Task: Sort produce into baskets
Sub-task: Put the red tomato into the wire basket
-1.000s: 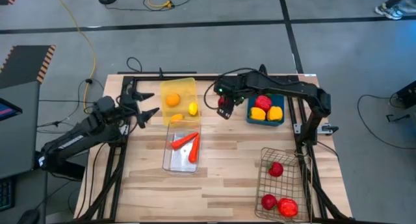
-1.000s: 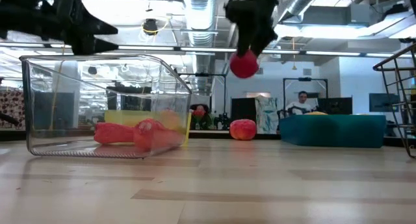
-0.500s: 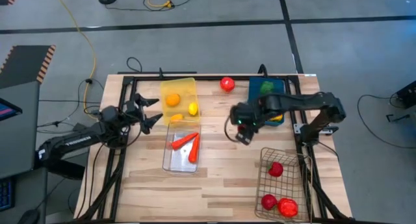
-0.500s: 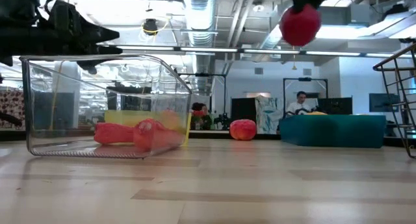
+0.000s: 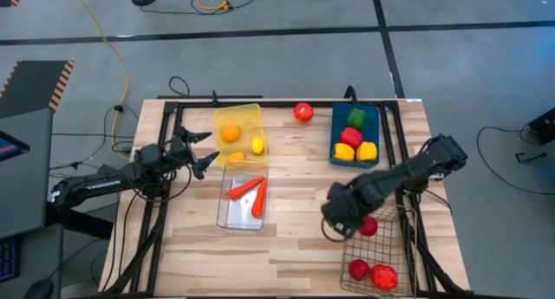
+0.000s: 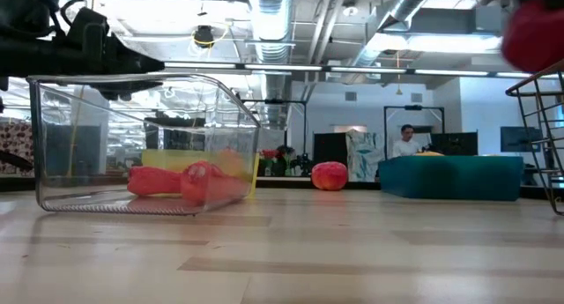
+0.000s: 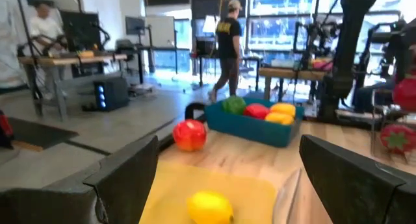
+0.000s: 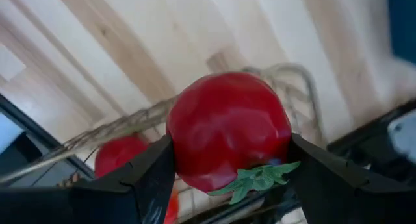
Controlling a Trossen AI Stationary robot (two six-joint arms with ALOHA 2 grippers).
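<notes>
A: How many containers are on the wooden counter point(image 5: 295, 238)?

B: Four: a translucent yellow plastic bin point(image 5: 238, 117), a clear plastic bin point(image 5: 227, 214), a dark blue-teal bin point(image 5: 336, 117) and a dark wire-mesh basket point(image 5: 381, 247).

A: And inside them?

B: The yellow bin holds a round orange point(image 5: 230, 133), a small yellow lemon point(image 5: 257, 145) and part of another orange piece at its near edge. The clear bin holds two orange-red carrots point(image 5: 247, 187). The blue bin holds four bell peppers point(image 5: 355, 141): one green, one red, two yellow. The mesh basket shows three red pieces point(image 5: 371, 270). One red tomato point(image 5: 303, 112) sits loose on the counter between the yellow and blue bins.

A: The arms?

B: The right pincer point(image 5: 340, 214) hangs at the mesh basket's far left corner, pinching a glossy red tomato with a green calyx point(image 8: 227, 130) between its two fingers. The left pincer point(image 5: 201, 152) waits spread and empty, just beside the yellow bin, pointing toward it.
</notes>
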